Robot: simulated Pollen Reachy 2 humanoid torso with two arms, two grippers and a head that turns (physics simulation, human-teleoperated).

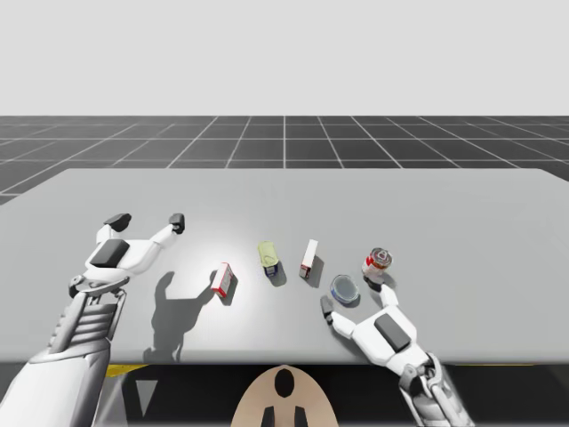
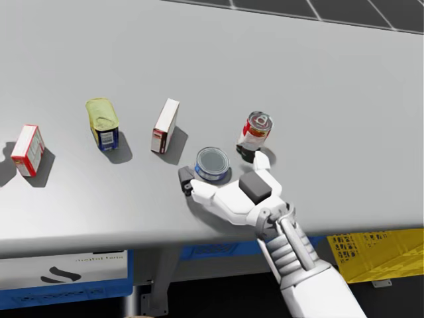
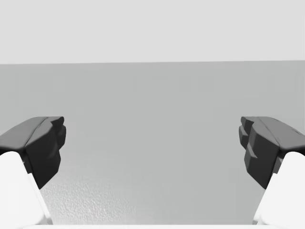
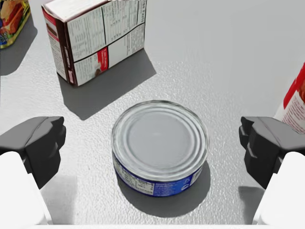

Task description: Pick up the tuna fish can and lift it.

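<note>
Right gripper (image 1: 357,300) is spread wide, one finger on either side of the flat blue tuna can (image 4: 159,145), touching neither side. The can sits by the table's near edge, right of centre. Best play, I'd say: drop low on that short wall, close evenly, and avoid the red can (image 4: 293,107) just beside one finger.

Brackets flat blue tuna can (image 1: 345,288) on grey tabletop (image 1: 462,205) with right end effector (image 1: 357,298), spread wide; left end effector (image 1: 147,221) likewise spread, at left.
</note>
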